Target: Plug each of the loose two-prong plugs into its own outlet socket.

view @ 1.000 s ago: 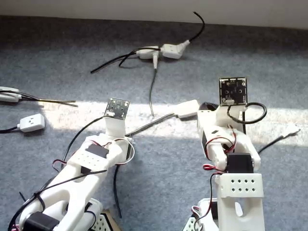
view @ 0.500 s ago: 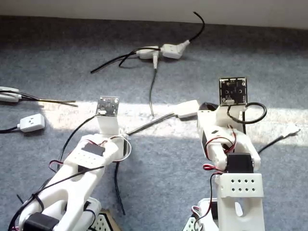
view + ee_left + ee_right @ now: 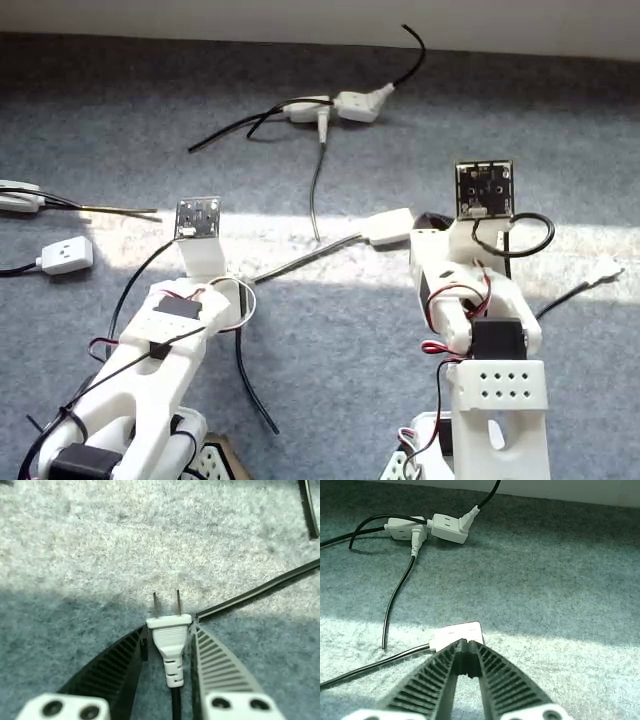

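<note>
Two arms: the left arm (image 3: 150, 370) and the right arm (image 3: 480, 320) stand side by side, the left head low over the floor, the right one raised higher.
Left gripper (image 3: 169, 630): clenched on the two-prong plug (image 3: 170, 642), one finger against each side of its white body.
Why held so: the prongs stick out ahead of the fingertips, clear and level, which looks meant for a straight push into a socket's slots; its cord trails back between the fingers.
Right gripper (image 3: 465, 650): jaws pressed together with nothing between them, tips raised near the white socket block (image 3: 457, 632).
Likely reason: it seems parked there, perhaps to steady that block.
Loose socket (image 3: 65, 255): lies face up off to the left arm's outer side, well apart from the held plug; probably a target.
Far pair (image 3: 330, 107): white blocks joined near the wall, with a plug seated in each of them.
Spare plug (image 3: 605, 268): lies loose beyond the right arm.
Surface: grey carpet (image 3: 330, 330), crossed by a bright band of sunlight; on pile, an unbraced socket may slide.
Room: a pale wall edge (image 3: 500, 20) borders the far side.
</note>
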You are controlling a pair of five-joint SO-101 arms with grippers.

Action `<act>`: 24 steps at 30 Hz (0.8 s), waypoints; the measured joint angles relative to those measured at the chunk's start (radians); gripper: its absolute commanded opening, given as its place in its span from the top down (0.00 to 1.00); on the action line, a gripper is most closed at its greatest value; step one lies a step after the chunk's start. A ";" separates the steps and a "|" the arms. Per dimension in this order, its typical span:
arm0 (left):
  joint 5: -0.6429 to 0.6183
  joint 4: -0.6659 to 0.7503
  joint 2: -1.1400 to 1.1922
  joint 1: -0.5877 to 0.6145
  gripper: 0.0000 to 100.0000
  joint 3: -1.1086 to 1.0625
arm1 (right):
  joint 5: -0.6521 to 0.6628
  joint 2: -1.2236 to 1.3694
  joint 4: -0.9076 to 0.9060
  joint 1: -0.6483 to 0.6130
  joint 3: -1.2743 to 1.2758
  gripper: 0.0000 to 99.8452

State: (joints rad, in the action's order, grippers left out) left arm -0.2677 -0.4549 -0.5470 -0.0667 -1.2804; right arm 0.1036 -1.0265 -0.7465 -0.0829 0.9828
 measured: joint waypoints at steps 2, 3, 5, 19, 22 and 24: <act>0.000 0.028 0.000 0.000 0.86 -0.015 | 0.000 0.000 0.000 0.000 0.000 0.99; 0.000 0.048 0.000 0.000 0.86 -0.028 | 0.000 0.000 0.000 0.000 0.000 0.99; -0.002 0.089 0.000 -0.003 0.86 -0.051 | 0.000 0.000 0.000 0.000 0.000 0.99; -0.003 -0.020 0.238 -0.015 0.98 0.160 | 0.000 0.000 0.000 0.000 0.000 0.99; -0.003 -0.107 0.345 -0.018 0.98 0.267 | 0.000 0.000 0.000 0.000 0.000 0.99; -0.003 -0.147 0.387 -0.018 0.98 0.310 | 0.000 0.000 0.000 0.000 0.000 0.99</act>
State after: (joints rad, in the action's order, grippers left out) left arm -0.2708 -0.6022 -0.1603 -0.0852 -0.9705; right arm 0.1036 -1.0265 -0.7465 -0.0829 0.9828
